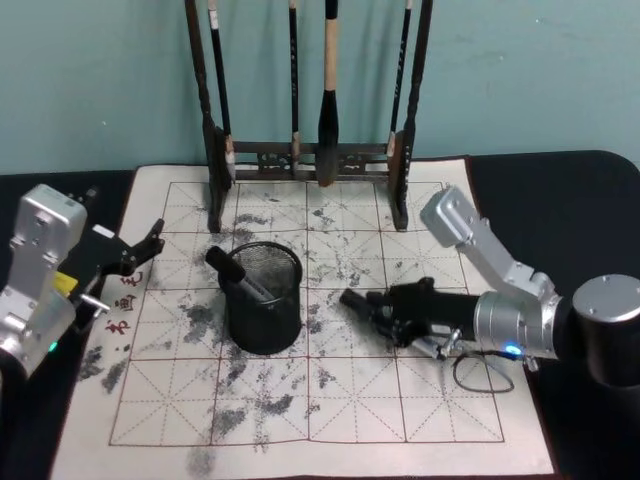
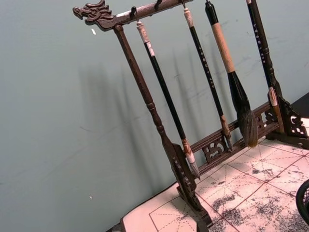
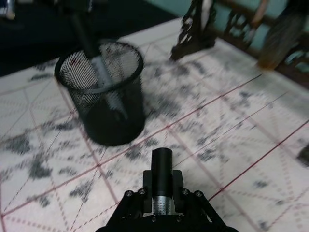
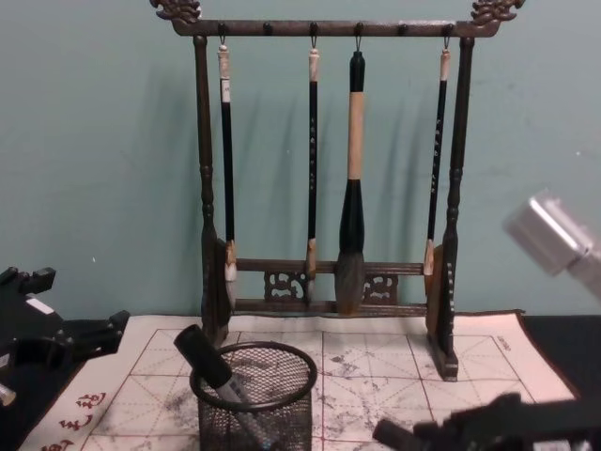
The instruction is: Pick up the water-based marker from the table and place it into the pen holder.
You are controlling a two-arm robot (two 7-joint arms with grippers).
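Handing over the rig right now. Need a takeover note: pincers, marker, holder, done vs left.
Right pincer: shut on the water-based marker, right of the pen holder, marker end pointing at it. Can't tell if it is off the mat.
Left pincer: open, idle at the mat's left edge.
Another marker leans inside the pen holder.
Done: marker gripped.
Left: carry it over the rim and release.

A plain teal wall [image 4: 94, 141] rises behind the black tabletop [image 1: 560, 200]

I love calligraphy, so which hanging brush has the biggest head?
The third brush from the left: it alone has a thick tan handle and a bushy dark head.
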